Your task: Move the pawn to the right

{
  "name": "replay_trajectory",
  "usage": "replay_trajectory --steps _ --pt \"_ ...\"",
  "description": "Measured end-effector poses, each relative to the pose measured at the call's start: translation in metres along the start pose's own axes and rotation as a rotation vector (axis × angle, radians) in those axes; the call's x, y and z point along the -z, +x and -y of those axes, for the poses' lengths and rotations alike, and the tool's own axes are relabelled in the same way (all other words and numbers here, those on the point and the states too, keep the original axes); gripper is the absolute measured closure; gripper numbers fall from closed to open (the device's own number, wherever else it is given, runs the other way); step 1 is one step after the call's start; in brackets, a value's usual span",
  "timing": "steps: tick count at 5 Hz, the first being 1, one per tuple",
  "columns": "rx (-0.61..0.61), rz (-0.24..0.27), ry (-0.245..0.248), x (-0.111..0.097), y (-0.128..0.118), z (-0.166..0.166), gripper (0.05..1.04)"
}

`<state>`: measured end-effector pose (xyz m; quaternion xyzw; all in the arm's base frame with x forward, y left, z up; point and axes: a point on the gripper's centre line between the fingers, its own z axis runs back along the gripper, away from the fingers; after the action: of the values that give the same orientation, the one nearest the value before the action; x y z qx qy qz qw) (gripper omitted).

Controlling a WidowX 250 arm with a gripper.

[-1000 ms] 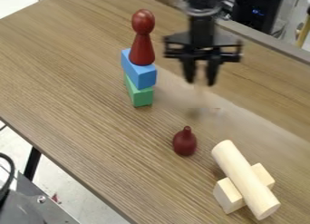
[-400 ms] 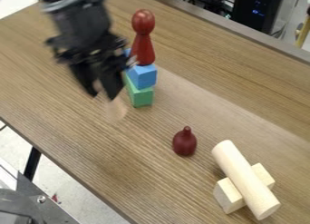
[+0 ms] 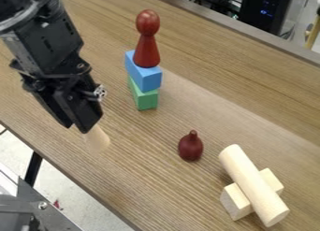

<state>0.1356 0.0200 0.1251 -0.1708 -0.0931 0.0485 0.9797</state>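
Swinging across the wooden table (image 3: 187,115) toward nine o'clock, the gripper (image 3: 79,126) has carried the pale pawn (image 3: 97,140) from the far side of the stacked blocks, at one o'clock, past them and over to the near left. The arm now slants in from ten o'clock. Its pincer is clamped on the pawn's upper part, and the pale, flared base pokes out below the fingertips at eight o'clock of the view's centre, tilted a little. Whether that base touches the tabletop, I cannot tell.

At twelve o'clock a tall red figure (image 3: 147,50) with a rounded head stands upright on a blue block (image 3: 145,76), which rests on a green block (image 3: 145,99). A small dark red, pear-shaped piece (image 3: 191,147) stands by itself at five o'clock, its knob upward. Between four and five o'clock, a pale cylinder (image 3: 250,181) lies pointing from eleven to five, across a pale block (image 3: 236,202) whose ends show on both sides. Beyond the table's far edge, at one o'clock, is a black case (image 3: 259,15) with small blue lights.
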Motion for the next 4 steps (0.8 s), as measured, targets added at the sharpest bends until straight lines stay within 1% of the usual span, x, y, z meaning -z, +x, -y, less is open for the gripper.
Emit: replay_trajectory --steps 1,2,3,4 --pt "0.004 -0.012 -0.001 0.009 0.007 0.003 0.730" --pt "0.015 -0.021 0.008 0.019 0.022 0.008 0.730" --pt "0.025 0.006 0.026 0.025 0.049 0.018 0.730" --pt "0.041 0.046 0.042 0.030 0.076 0.031 0.730"
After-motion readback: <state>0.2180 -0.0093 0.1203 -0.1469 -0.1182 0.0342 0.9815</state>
